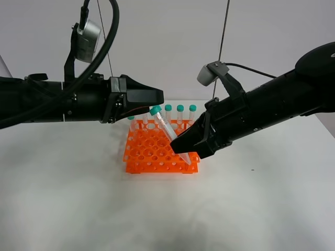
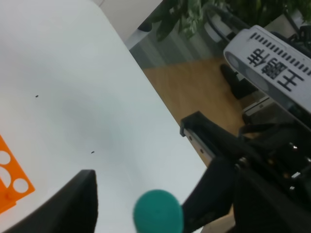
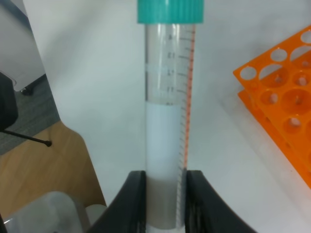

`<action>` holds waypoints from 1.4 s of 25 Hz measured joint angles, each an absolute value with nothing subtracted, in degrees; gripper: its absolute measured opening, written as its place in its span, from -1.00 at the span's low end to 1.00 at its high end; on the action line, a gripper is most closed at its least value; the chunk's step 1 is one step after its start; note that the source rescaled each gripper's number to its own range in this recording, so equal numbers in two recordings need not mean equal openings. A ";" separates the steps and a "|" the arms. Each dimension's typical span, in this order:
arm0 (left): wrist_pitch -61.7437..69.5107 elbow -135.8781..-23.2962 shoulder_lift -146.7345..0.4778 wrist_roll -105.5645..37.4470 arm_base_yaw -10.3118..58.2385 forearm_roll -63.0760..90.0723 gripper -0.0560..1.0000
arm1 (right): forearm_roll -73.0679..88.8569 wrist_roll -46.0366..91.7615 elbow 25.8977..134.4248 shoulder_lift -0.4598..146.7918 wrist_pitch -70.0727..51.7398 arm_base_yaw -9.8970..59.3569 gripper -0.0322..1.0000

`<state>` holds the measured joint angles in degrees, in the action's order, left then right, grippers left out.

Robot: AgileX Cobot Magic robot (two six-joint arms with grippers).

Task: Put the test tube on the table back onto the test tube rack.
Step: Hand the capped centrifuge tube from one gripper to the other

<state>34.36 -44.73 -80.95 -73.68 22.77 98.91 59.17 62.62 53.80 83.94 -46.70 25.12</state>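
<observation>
Right wrist view: clamped by the right gripper (image 3: 166, 187) low on the barrel of the test tube (image 3: 167, 121), one black finger (image 3: 131, 199) pressed to each side. Held clear of the table (image 3: 87, 73), with the teal cap (image 3: 170, 10) farthest from the jaws and the conical tip hidden below them. Just beside the edge of the orange test tube rack (image 3: 286, 92).

Tilted in the exterior high view, cap leaning back and to the left over the rack, lower end down at the rack's front right corner. Impossible to tell whether seated in a hole. Reached in from the right on a long black forearm sloping down toward the rack, wrist camera on top.

Opposite, stretched out level from the left, with the left gripper (image 1: 158, 97) hanging just above the tilted cap. Fingers (image 2: 73, 204) apart in the left wrist view, cap low between them.

Behind, upright in the rack's back row, several more teal-capped tubes (image 1: 180, 112).
</observation>
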 joint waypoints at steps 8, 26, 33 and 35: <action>34.40 -44.96 -81.28 -73.74 22.76 98.91 0.81 | 61.92 62.62 53.80 83.94 -47.33 25.12 -0.88; 35.89 -44.97 -81.28 -73.74 22.76 98.95 0.80 | 65.49 62.56 53.80 83.94 -46.43 25.12 -0.88; 35.93 -44.97 -81.28 -73.74 22.76 98.95 0.51 | 65.33 62.33 53.80 83.94 -46.37 25.12 -0.88; 35.93 -44.97 -81.28 -73.74 22.76 98.95 0.46 | 65.28 61.94 53.80 83.94 -46.37 25.12 -0.88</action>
<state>35.93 -44.97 -81.28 -73.74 22.76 98.95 65.28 61.94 53.80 83.94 -46.37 25.12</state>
